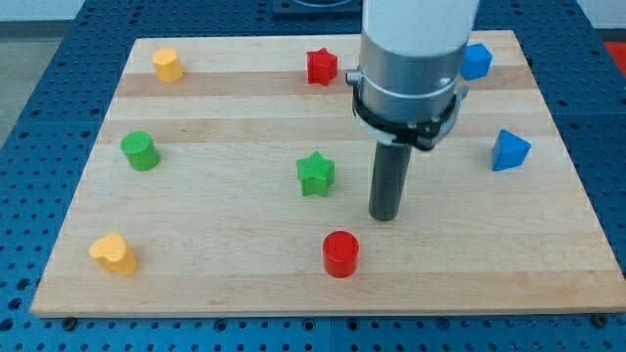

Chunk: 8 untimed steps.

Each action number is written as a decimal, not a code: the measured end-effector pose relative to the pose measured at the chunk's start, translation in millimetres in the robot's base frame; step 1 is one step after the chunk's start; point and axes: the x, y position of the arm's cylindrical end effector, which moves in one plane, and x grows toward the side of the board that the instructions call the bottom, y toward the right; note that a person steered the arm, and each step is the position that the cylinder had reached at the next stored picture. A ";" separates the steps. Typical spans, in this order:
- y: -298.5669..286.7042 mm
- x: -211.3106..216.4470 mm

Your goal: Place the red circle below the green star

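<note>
Red circle (340, 253) nearest; two reds, greens, yellows, blues.

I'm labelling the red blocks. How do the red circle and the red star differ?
The red circle is a round cylinder; the red star has points. The red circle sits near the view's bottom, below the green star; the red star sits near the view's top. My tip is close to the red circle, far from the red star. Both are red and upright.
</note>
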 end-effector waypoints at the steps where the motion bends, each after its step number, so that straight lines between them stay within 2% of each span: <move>1: 0.0 31.9; 3: 0.0 68.1; 8: -37.9 69.7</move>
